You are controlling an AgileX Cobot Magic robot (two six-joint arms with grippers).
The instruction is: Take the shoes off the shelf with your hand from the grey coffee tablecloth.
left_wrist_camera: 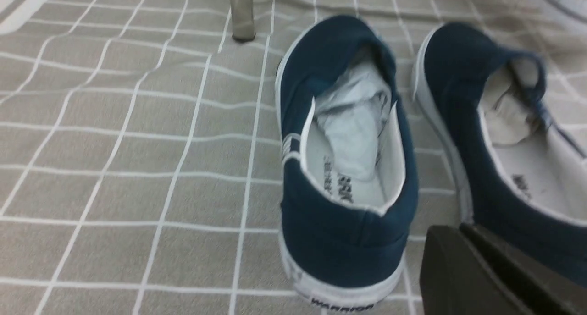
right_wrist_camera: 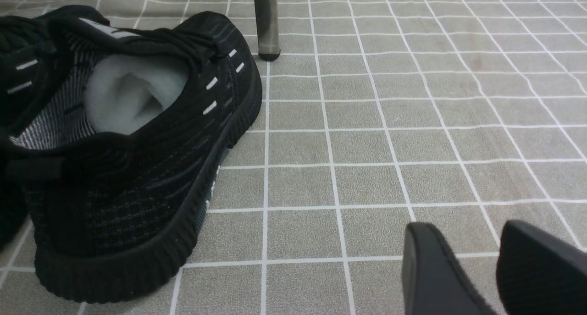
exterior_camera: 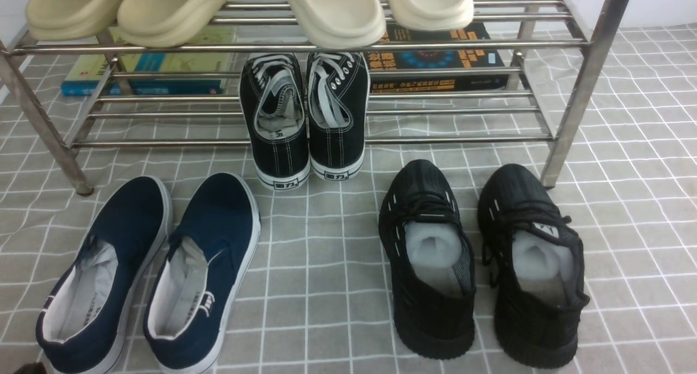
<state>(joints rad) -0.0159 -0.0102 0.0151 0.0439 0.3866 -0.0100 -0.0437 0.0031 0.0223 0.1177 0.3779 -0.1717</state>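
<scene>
The navy-blue slip-on shoes [exterior_camera: 133,210] stand side by side on the grey grid tablecloth [exterior_camera: 337,287] at the front left, in front of the steel shelf [exterior_camera: 305,47], toes towards it. In the left wrist view both shoes [left_wrist_camera: 330,63] are close, paper stuffing showing inside. My left gripper [left_wrist_camera: 451,234] is shut and empty, just behind the heels, between the two shoes. My right gripper [right_wrist_camera: 463,234] is open and empty, low over bare cloth [right_wrist_camera: 367,145] to the right of the black knit trainers. Neither gripper shows clearly in the front view.
Black lace-up sneakers [exterior_camera: 277,140] sit on the shelf's lower tier, heels overhanging. Beige slippers [exterior_camera: 163,9] lie on the top tier, books [exterior_camera: 435,58] behind. Black knit trainers [exterior_camera: 425,200] stand front right, one close in the right wrist view [right_wrist_camera: 137,168]. Shelf legs [left_wrist_camera: 242,12] [right_wrist_camera: 267,21] stand ahead.
</scene>
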